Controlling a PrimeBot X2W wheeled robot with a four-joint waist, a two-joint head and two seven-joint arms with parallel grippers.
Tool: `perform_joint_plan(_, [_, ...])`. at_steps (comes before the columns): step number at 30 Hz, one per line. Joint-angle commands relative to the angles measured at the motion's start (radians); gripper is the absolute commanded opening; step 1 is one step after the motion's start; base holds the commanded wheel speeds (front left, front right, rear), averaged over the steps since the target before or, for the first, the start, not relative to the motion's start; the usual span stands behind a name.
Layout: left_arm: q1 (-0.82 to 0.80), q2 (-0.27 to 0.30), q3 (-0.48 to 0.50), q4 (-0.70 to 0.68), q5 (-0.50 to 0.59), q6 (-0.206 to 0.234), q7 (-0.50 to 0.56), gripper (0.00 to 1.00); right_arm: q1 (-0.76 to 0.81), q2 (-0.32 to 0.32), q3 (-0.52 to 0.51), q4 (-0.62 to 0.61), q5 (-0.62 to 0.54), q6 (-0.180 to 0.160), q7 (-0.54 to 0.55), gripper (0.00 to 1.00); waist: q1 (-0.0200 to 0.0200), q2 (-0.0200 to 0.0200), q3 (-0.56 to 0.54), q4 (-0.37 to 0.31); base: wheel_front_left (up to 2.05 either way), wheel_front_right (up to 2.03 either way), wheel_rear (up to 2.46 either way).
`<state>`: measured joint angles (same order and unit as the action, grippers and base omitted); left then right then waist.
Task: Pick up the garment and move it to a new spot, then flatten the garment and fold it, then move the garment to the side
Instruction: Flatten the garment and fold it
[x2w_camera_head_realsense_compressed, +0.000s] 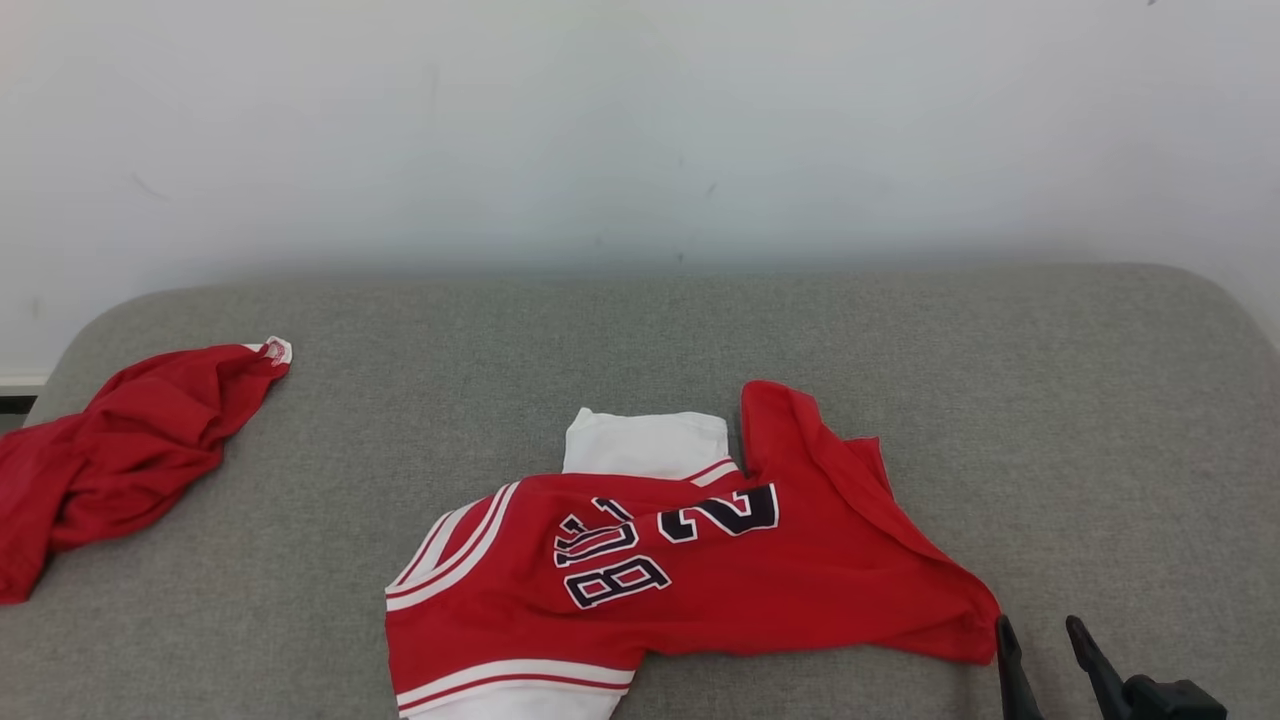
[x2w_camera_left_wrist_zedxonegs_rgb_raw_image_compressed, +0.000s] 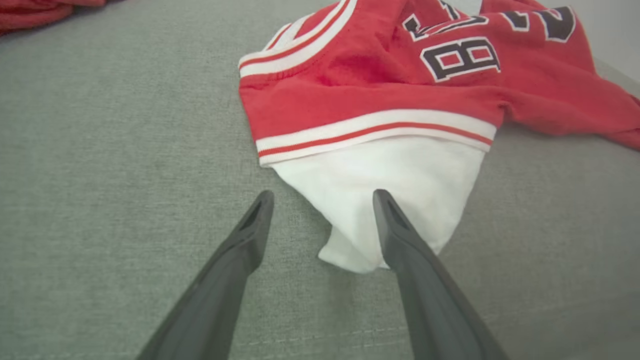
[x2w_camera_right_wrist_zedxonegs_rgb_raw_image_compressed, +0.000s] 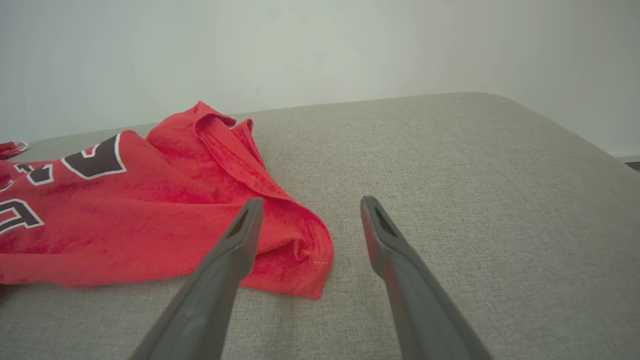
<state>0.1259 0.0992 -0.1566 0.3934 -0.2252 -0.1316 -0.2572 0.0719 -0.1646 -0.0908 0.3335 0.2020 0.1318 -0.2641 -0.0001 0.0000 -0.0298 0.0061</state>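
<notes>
Jersey (x2w_camera_head_realsense_compressed: 690, 580) first, as seen from the fingers out: the left gripper (x2w_camera_left_wrist_zedxonegs_rgb_raw_image_compressed: 322, 195) stands fully open and empty. The tip of a white sleeve (x2w_camera_left_wrist_zedxonegs_rgb_raw_image_compressed: 400, 200) lies between its fingers and under one of them; whether that finger touches the cloth I cannot tell. The right gripper (x2w_camera_right_wrist_zedxonegs_rgb_raw_image_compressed: 311, 200) is likewise spread wide and holds nothing. It is low over the couch (x2w_camera_head_realsense_compressed: 1000, 400), with the red hem corner (x2w_camera_right_wrist_zedxonegs_rgb_raw_image_compressed: 300, 255) just beside its inner finger. The jersey lies rumpled at the front middle of the grey couch, near the robot. It is red with white-and-red striped bands and dark numerals edged in white. A second white sleeve pokes out at the far side, and one red edge is turned over on itself. It looks light, soft and limp, so it will likely sag and bunch if lifted from one point. The sleeve tip and the hem corner seem the natural places to pinch, one per gripper, and the fingers should close low enough to catch the fabric rather than skate over it. Another red cloth (x2w_camera_head_realsense_compressed: 120, 460) sits well apart at the left end, below the pale wall (x2w_camera_head_realsense_compressed: 640, 120).
</notes>
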Motion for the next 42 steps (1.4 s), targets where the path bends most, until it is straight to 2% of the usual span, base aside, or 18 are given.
perform_joint_plan(1, [-0.019, 0.002, -0.024, 0.041, -0.027, 0.002, -0.001, 1.0, -0.021, -0.008, 0.002, 0.035, 0.005, -0.002, 0.0, 1.0, 0.0001, 0.0, 0.002, -0.001, 0.0, 0.0, 0.0])
perform_joint_plan(7, [-0.084, 0.009, -0.139, 0.181, -0.113, 0.002, -0.005, 1.0, -0.096, -0.029, 0.015, 0.223, 0.014, -0.002, 0.0, 1.0, 0.0001, 0.0, 0.011, -0.005, 0.0, 0.0, 0.0])
perform_joint_plan(19, [-0.162, 0.018, -0.198, 0.299, -0.188, 0.002, -0.007, 1.0, -0.247, -0.017, 0.066, 0.451, 0.027, -0.002, 0.0, 1.0, 0.0001, 0.0, 0.03, -0.006, 0.0, 0.0, 0.0])
perform_joint_plan(20, [-0.167, 0.016, -0.201, 0.306, -0.199, 0.002, -0.007, 1.0, -0.255, -0.013, 0.07, 0.468, 0.033, -0.002, 0.0, 0.77, 0.0001, 0.0, 0.031, -0.004, 0.0, 0.0, 0.0])
perform_joint_plan(21, [-0.172, 0.014, -0.207, 0.313, -0.211, 0.002, -0.007, 1.0, -0.264, -0.013, 0.073, 0.48, 0.035, -0.002, 0.0, 0.33, 0.0001, 0.0, 0.032, -0.002, 0.0, 0.0, 0.0])
perform_joint_plan(22, [-0.177, 0.013, -0.213, 0.317, -0.22, 0.002, -0.007, 0.77, -0.274, -0.014, 0.077, 0.485, 0.035, -0.002, 0.0, 0.0, 0.0001, 0.0, 0.033, 0.0, 0.0, 0.0, 0.0])
perform_joint_plan(23, [-0.182, 0.016, -0.22, 0.32, -0.228, 0.002, -0.007, 0.16, -0.281, -0.014, 0.08, 0.482, 0.039, -0.002, 0.0, 0.0, 0.0001, 0.0, 0.034, 0.002, 0.0, 0.0, 0.0])
perform_joint_plan(24, [-0.187, 0.018, -0.226, 0.319, -0.233, 0.002, -0.007, 0.0, -0.283, -0.017, 0.08, 0.474, 0.041, -0.002, 0.0, 0.0, 0.0001, 0.0, 0.035, 0.004, 0.0, 0.0, 0.0])
perform_joint_plan(31, [-0.143, 0.024, -0.199, 0.201, -0.224, 0.002, -0.008, 0.0, -0.213, -0.02, 0.083, 0.358, 0.041, -0.002, 0.0, 0.0, 0.0001, 0.0, 0.031, 0.019, 0.0, 0.0, 0.0])
perform_joint_plan(37, [-0.087, 0.048, -0.137, 0.009, -0.207, 0.002, -0.008, 0.0, -0.129, -0.046, 0.118, 0.186, 0.063, -0.002, 0.0, 0.0, 0.0001, 0.0, 0.045, 0.018, 0.0, 0.0, 0.0])
perform_joint_plan(42, [-0.112, 0.07, -0.083, -0.141, -0.203, 0.002, -0.008, 0.0, -0.121, -0.079, 0.172, 0.052, 0.078, -0.002, 0.0, 0.0, 0.0001, 0.0, 0.07, -0.001, 0.0, 0.0, 0.0])
